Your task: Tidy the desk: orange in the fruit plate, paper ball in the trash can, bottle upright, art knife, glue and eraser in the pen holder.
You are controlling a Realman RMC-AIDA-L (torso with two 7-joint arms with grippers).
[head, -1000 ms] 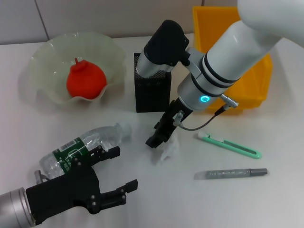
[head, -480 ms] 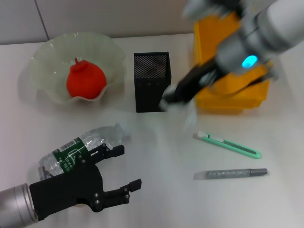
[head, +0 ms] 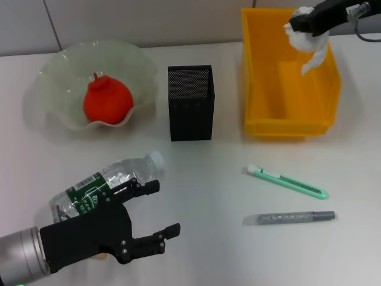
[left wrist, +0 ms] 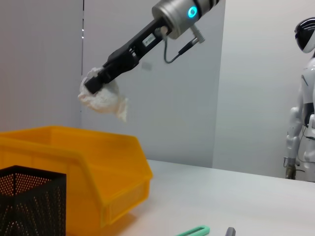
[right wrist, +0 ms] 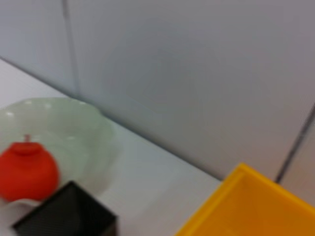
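My right gripper (head: pixel 296 25) is shut on the white paper ball (head: pixel 309 40) and holds it above the far right part of the yellow trash can (head: pixel 262 127). The left wrist view shows the ball (left wrist: pixel 101 97) hanging above the can (left wrist: pixel 74 152). The orange (head: pixel 107 101) lies in the pale-green fruit plate (head: pixel 59 64). The bottle (head: pixel 110 179) lies on its side at the front left. My left gripper (head: pixel 165 207) is open just in front of it. The black pen holder (head: pixel 190 104) stands mid-table. The eraser is hidden.
A green art knife (head: pixel 286 182) and a grey glue stick (head: pixel 289 218) lie at the front right of the table. The right wrist view shows the orange (right wrist: pixel 24 167), the plate (right wrist: pixel 78 128), the pen holder (right wrist: pixel 69 214) and the trash can (right wrist: pixel 246 206).
My right gripper has lifted the paper ball off the table beside the pen holder and carried it back and right to above the trash can. My left gripper has crept slightly right.
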